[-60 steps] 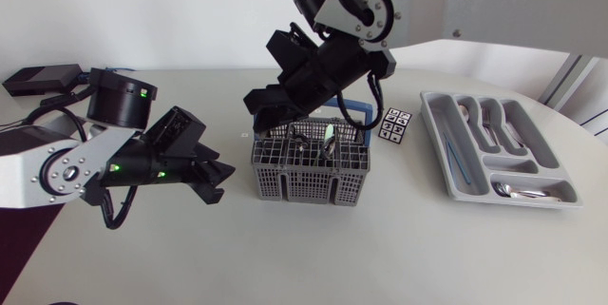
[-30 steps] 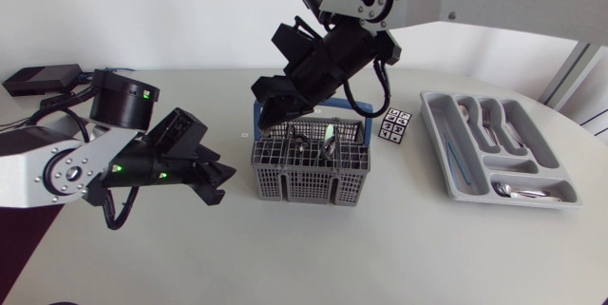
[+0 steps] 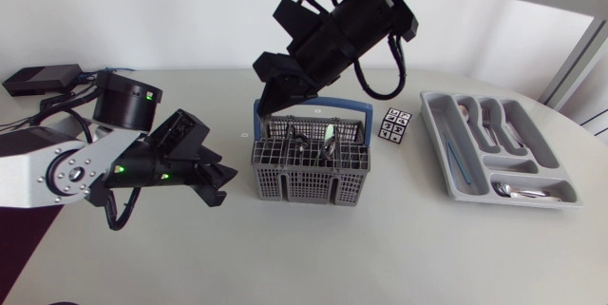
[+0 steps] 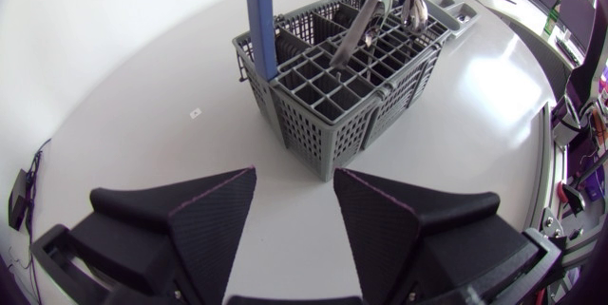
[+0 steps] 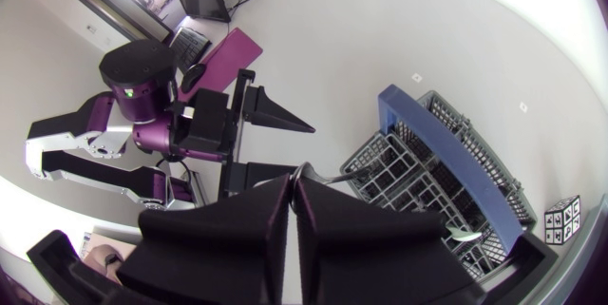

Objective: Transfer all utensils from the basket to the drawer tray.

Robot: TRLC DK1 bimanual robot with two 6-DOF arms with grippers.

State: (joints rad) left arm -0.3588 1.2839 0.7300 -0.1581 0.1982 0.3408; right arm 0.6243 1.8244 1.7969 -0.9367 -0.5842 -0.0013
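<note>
Right fingers (image 5: 242, 234) closed on nothing, above basket (image 5: 385, 167).

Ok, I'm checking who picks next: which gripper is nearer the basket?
Right. The right gripper hangs just above one end of the blue handle of the basket; the left gripper sits low beside the basket, with bare table between them.
</note>
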